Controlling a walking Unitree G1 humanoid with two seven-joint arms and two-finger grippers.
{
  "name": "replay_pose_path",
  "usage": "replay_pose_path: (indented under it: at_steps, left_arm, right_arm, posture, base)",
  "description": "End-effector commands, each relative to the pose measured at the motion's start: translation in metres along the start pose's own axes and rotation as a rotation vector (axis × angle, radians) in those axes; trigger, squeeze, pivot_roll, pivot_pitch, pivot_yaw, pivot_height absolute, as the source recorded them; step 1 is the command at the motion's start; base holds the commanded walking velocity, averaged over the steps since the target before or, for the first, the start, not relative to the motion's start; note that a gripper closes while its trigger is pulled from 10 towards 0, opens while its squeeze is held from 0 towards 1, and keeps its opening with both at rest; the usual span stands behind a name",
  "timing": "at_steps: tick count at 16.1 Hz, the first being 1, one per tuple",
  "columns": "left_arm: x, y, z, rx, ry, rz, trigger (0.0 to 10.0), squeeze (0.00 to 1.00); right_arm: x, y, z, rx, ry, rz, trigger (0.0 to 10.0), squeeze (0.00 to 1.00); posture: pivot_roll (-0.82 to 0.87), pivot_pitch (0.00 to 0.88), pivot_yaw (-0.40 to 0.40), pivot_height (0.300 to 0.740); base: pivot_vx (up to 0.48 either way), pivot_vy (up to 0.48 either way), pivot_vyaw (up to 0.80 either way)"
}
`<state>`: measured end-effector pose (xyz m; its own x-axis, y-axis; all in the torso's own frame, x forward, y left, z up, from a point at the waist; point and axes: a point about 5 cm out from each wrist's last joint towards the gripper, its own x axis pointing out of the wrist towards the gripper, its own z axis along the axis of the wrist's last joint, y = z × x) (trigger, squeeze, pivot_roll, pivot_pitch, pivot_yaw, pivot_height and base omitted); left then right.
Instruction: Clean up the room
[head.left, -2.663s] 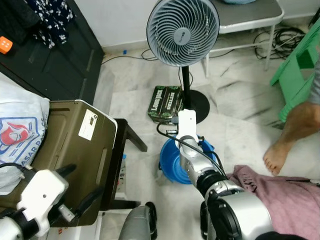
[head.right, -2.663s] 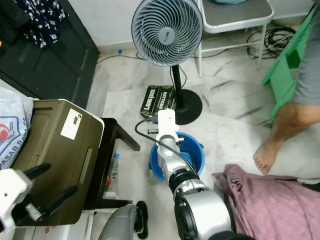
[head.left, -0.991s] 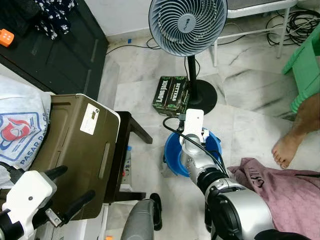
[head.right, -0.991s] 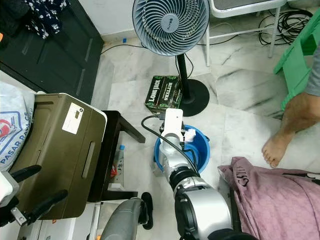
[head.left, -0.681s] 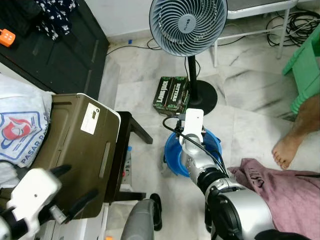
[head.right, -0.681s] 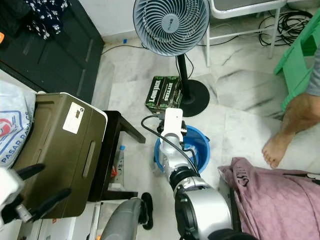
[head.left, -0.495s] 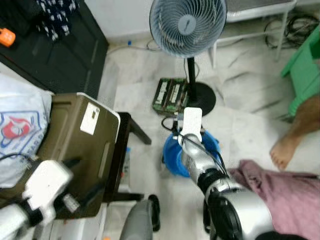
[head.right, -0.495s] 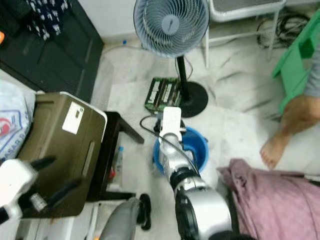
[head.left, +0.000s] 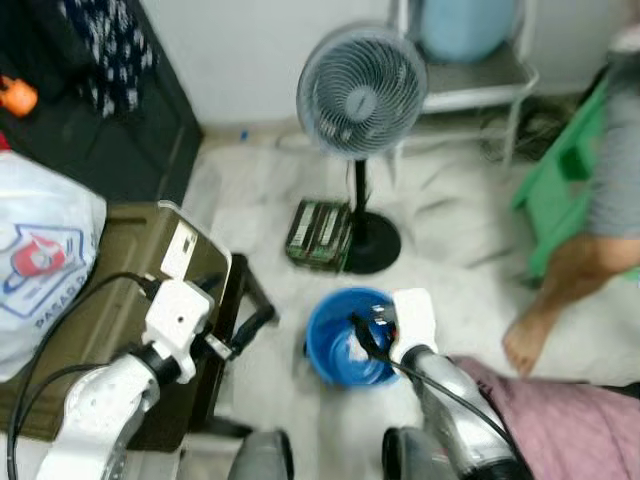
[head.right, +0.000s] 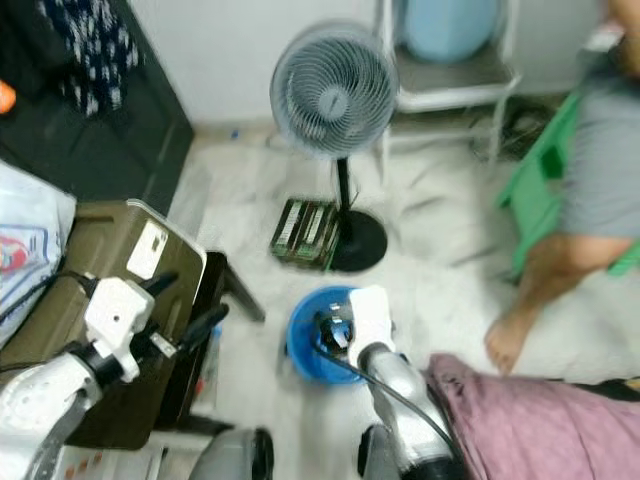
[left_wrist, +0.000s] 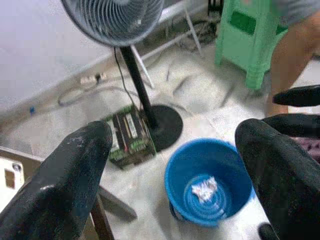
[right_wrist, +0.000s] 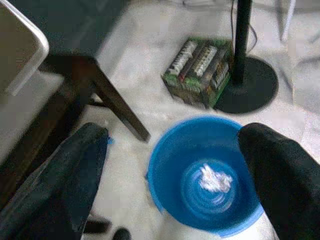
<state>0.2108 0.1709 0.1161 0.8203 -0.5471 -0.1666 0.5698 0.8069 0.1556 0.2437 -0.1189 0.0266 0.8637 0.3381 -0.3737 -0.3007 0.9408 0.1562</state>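
Since the crumpled white paper wad (right_wrist: 215, 180) lies loose on the floor of the blue bucket (right_wrist: 170, 150), directly below the spread, empty right gripper (right_wrist: 175, 165), it is judged light, soft and crushable; its bunched middle should be pinched.

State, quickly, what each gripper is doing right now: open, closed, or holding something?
Left gripper: open, holding nothing.
Right gripper: open, empty, above the blue bucket.

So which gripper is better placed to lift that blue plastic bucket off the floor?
Right. The right gripper hangs open directly above the blue plastic bucket, beside its rim. The left gripper is open too, but sits off beside the olive case.
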Motion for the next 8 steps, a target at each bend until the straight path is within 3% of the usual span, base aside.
replay_pose_path:
  at_steps: [1, 2, 3, 5, 8]
  left_arm:
    - [0.003, 0.005, -0.008, 0.013, 0.021, 0.043, 10.0, 0.0]
    - [0.007, 0.008, -0.009, 0.024, 0.003, 0.097, 10.0, 0.0]
    - [0.011, 0.009, -0.011, 0.025, -0.005, 0.113, 10.0, 0.0]
    - [0.019, 0.007, -0.014, 0.017, -0.02, 0.137, 10.0, 0.0]
    - [0.025, 0.004, -0.017, 0.014, -0.037, 0.156, 10.0, 0.0]
  right_arm:
    - [-0.007, 0.006, 0.006, 0.059, -0.05, 0.057, 10.0, 1.0]
    - [-0.028, -0.002, 0.007, 0.121, -0.094, 0.055, 10.0, 0.62]
    - [-0.039, -0.006, 0.008, 0.131, -0.097, 0.049, 10.0, 0.0]
    - [-0.058, -0.014, 0.003, 0.106, -0.091, 0.017, 10.0, 0.0]
    - [-0.067, -0.012, 0.009, 0.05, -0.121, 0.005, 10.0, 0.0]
  posture:
    - [0.02, 0.0, 0.11, 0.74]
    - [0.02, 0.0, 0.097, 0.74]
    - [0.01, 0.0, 0.09, 0.74]
    - [0.0, 0.0, 0.078, 0.74]
    - [-0.03, 0.0, 0.09, 0.74]
  base:
    - [0.0, 0.0, 0.0]
    - [0.0, 0.0, 0.0]
    - [0.0, 0.0, 0.0]
    - [0.0, 0.0, 0.0]
    - [0.0, 0.0, 0.0]
